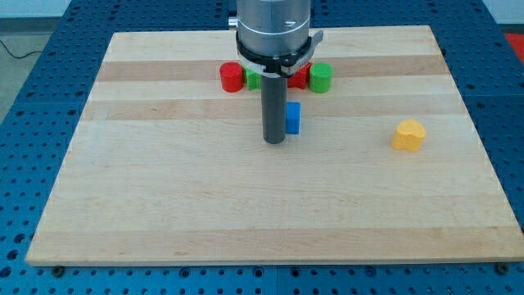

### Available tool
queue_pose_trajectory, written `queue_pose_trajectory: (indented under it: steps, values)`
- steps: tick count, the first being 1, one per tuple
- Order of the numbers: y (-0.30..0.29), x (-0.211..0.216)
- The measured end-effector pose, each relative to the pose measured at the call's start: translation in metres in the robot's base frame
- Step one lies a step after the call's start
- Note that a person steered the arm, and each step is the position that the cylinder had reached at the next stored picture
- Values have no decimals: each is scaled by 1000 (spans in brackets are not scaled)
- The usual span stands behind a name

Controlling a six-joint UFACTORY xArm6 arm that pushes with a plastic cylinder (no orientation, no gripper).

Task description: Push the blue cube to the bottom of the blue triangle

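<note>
On the wooden tabletop (pixel 164 205), a red cylinder (pixel 232 77) is seen toward the view's top, with a green block (pixel 253 79) just beside it. My tip (pixel 274 142) is planted right of these, and the blue cube (pixel 293 117) is touching the rod's right side. The blue triangle is hidden behind the arm. No pincer is fitted, so no open or closed state can be told. Further right, a red block (pixel 301 78), a green cylinder (pixel 320 77) and, well apart, a yellow block (pixel 409 134) are seen.

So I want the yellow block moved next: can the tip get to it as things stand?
Probably yes. My tip sits beside the blue cube, and only bare board lies between it and the yellow block.
</note>
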State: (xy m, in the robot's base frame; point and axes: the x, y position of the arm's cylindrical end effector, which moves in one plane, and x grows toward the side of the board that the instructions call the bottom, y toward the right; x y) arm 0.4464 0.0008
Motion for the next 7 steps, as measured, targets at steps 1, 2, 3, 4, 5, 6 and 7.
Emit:
queue_pose_trajectory:
  steps: [1,2,3,4,5,6,7]
  values:
    - [2,0]
    - [5,-3]
    - [10,-4]
    - [10,-10]
    - [10,-17]
    - [13,-14]
    - [50,-3]
